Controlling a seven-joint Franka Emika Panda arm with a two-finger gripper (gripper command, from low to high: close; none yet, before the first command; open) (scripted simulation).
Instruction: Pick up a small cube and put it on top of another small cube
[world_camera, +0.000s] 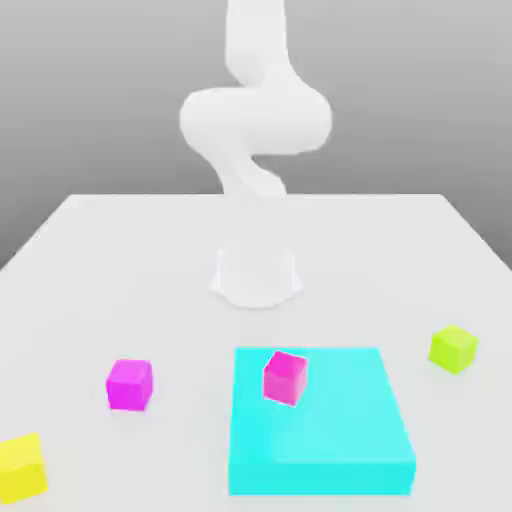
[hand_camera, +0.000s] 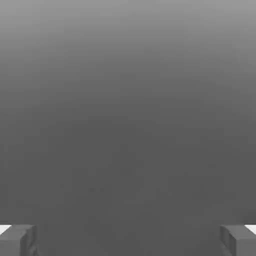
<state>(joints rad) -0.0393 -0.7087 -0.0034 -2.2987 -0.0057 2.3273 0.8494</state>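
The small bright yellow cube (world_camera: 20, 467) sits on the white table near the front corner at the exterior view's left. The small magenta cube (world_camera: 129, 384) rests on the table a little behind it and to its right. In the hand view my gripper (hand_camera: 128, 240) stands open, its two grey fingertips (hand_camera: 17, 240) far apart at the picture's edges, with nothing but plain grey background between them. The white arm (world_camera: 255, 120) rises from its base at the table's middle and runs up out of the exterior view.
A big flat cyan block (world_camera: 330, 430) lies at the front centre, with a hot-pink cube (world_camera: 286, 377) on its top near the back left. A lime cube (world_camera: 453, 348) sits at the exterior view's right. The arm's round base (world_camera: 256, 275) stands mid-table.
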